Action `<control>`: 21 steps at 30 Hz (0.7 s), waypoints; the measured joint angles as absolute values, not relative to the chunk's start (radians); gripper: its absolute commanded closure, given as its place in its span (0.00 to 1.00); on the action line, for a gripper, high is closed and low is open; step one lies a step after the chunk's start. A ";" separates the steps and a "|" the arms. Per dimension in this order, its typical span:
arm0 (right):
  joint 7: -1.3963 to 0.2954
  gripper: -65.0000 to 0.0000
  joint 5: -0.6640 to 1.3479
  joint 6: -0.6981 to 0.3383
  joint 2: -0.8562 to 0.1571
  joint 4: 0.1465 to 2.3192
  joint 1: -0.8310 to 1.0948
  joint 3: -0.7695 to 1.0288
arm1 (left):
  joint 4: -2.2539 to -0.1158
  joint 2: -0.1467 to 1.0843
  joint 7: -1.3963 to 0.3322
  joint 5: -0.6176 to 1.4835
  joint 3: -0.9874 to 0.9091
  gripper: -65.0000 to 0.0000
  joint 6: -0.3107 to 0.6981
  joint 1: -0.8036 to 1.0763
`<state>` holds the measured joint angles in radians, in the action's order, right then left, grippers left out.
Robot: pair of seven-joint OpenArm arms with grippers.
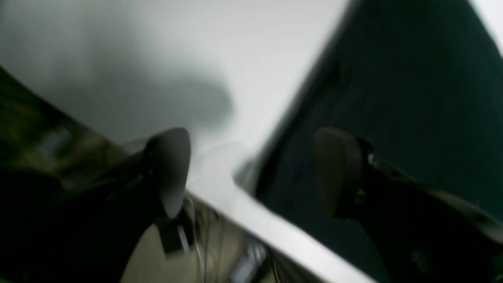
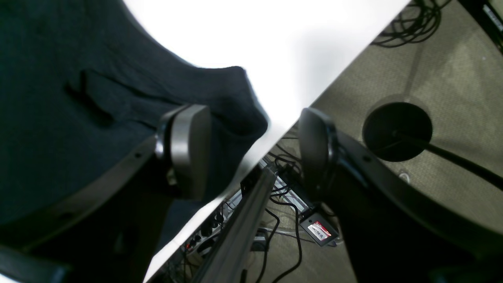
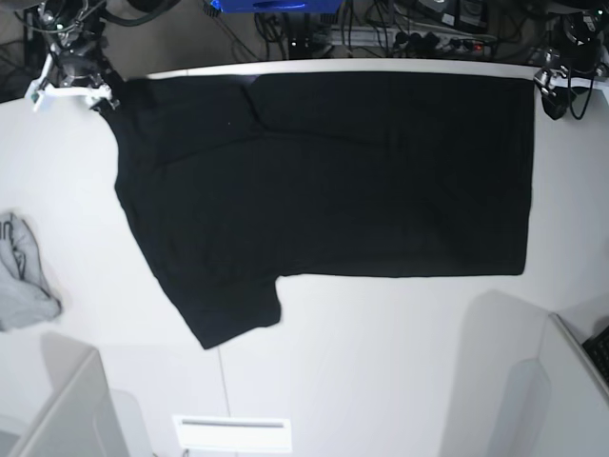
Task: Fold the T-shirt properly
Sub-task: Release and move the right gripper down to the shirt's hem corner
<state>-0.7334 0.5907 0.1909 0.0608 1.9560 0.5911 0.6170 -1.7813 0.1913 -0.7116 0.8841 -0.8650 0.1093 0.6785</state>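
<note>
**T-shirt spread flat, both grippers open at its far corners**

The black T-shirt [image 3: 324,181] lies flat on the white table [image 3: 381,362], plain side up. Its long axis runs left to right along the far table edge. One sleeve sticks out toward the near left; the straight hem is at the right.

Right gripper [image 2: 251,153] sits at the far left corner of the shirt. Its jaws stand apart and hold nothing. One finger is over the cloth and the other hangs past the table edge, so the fabric's corner shows within the gap.

Left gripper [image 1: 255,173] sits at the far right corner by the hem. The view is blurred, but the fingers are spread and empty, with cloth under one.

Each arm is nearest its own corner. A small light grey cloth [image 3: 24,276] lies well apart at the left.
</note>
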 measured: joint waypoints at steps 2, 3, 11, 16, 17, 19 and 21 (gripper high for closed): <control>-0.746 0.48 0.590 0.191 0.047 1.956 0.573 0.613 | -1.800 0.191 -0.718 0.884 -0.894 0.31 0.109 0.673; -0.739 0.48 0.589 0.191 0.036 1.956 0.558 0.605 | -1.812 0.191 -0.720 0.883 -0.902 0.32 0.109 0.672; -0.731 0.48 0.580 0.191 -0.084 1.961 0.442 0.393 | -1.911 0.196 -0.719 0.891 -0.909 0.66 0.113 0.618; -0.742 0.48 0.580 0.192 -0.135 1.960 0.335 0.281 | -1.910 0.191 -0.722 0.886 -0.907 1.00 0.110 0.595; -0.751 0.47 0.579 0.192 -0.146 1.957 0.310 0.263 | -1.910 0.192 -0.722 0.884 -0.907 1.00 0.109 0.591; -0.744 0.47 0.576 0.191 -0.170 1.942 0.250 0.232 | -1.910 0.191 -0.722 0.883 -0.908 1.00 0.109 0.584; -0.736 0.47 0.576 0.191 -0.191 1.902 0.178 0.212 | -1.910 0.191 -0.723 0.884 -0.907 1.00 0.109 0.583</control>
